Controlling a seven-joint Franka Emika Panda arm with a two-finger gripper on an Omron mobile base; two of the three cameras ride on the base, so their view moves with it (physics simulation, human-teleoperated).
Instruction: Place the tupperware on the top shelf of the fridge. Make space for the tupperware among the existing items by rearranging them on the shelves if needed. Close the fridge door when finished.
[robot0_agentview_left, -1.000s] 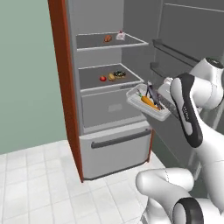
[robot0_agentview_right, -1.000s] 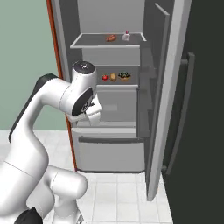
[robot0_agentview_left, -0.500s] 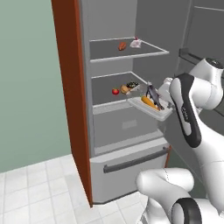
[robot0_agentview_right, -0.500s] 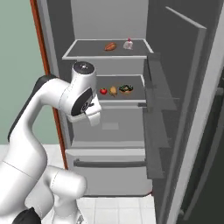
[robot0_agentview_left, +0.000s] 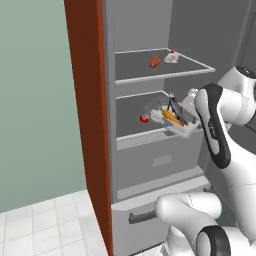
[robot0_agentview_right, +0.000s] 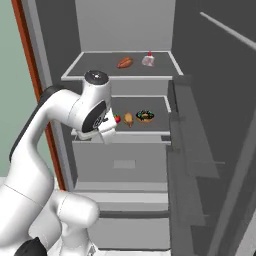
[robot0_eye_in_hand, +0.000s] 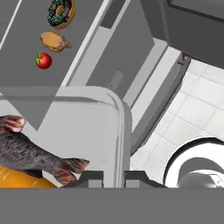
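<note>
- Gripper (robot0_eye_in_hand: 114, 177) clamped on the tupperware (robot0_agentview_left: 177, 122) rim, apparently thinly; tilting could spill it.
- Top shelf (robot0_agentview_left: 165, 75): 2 items near back edge risk being knocked.

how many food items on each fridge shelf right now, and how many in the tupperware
Top shelf: 2 — brown roast-like lump, small white-and-red item
Lower shelf: 3 — tomato, brown roundish piece, doughnut
Tupperware: 2 — carrot, fish
Total: 7
</note>
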